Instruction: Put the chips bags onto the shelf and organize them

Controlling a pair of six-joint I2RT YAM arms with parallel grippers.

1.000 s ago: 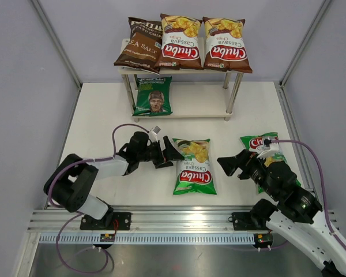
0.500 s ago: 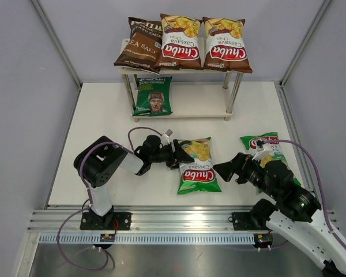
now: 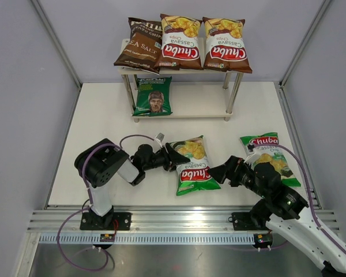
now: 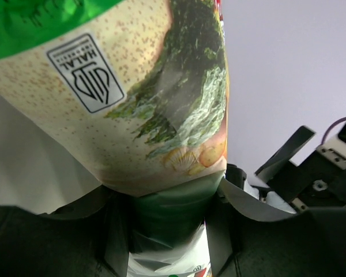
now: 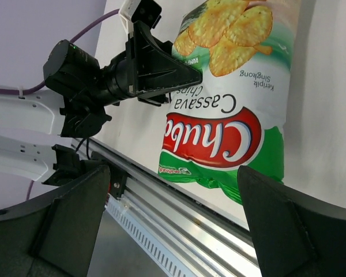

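Chips bags come first: nearest, we see a green Chuba Cassava bag (image 3: pixel 191 167) lying tilted on the table (image 3: pixel 104 115). The left gripper (image 3: pixel 172 157) is clamped on its top corner, and the right gripper (image 3: pixel 219 172) hovers wide apart and empty at its right edge, with a second green bag (image 3: pixel 264 142) beside that arm. Farther back, the shelf (image 3: pixel 213 109) carries the man's-face bag (image 3: pixel 153 96) on its lower board, and the Kettle bag (image 3: pixel 139 52) and two brown-red Chuba bags (image 3: pixel 180 41) (image 3: pixel 226 45) on top.

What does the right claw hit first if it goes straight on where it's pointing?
Most likely the green Chuba bag mid-table, which the left claw pinches at one corner. The right claw is open and faces the bag's side; how near is hard to judge.
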